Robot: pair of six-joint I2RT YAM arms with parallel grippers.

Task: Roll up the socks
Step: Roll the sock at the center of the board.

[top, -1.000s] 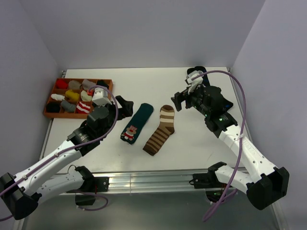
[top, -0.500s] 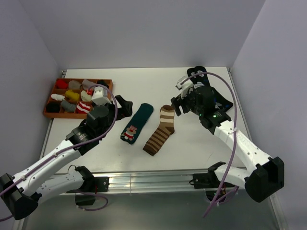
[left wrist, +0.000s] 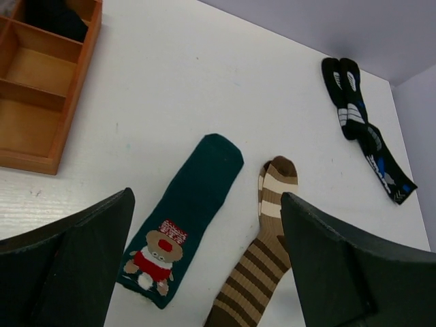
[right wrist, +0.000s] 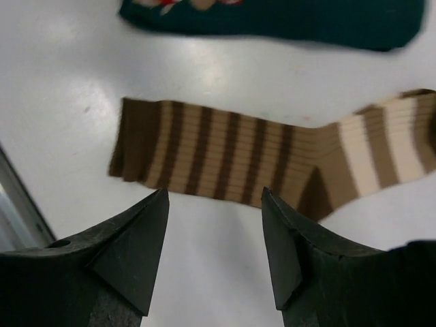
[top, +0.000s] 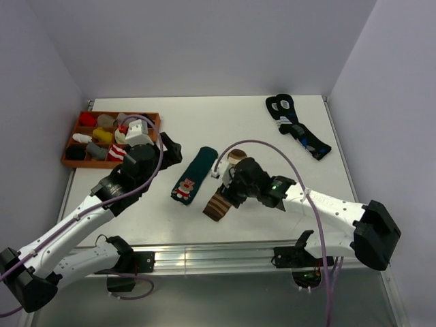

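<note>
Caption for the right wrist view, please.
Open right gripper poised over the flat brown striped sock, dark green sock beyond.

Cream stripes on brown sock (right wrist: 259,160)

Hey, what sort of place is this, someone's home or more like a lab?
Most likely a robot lab test cell, not a home: a white table boxed in by bare walls, two arms mounted at a metal rail, and a tray of sorted rolled socks.

Right pincer (top: 229,190) hangs above the brown striped sock (top: 215,207).
</note>
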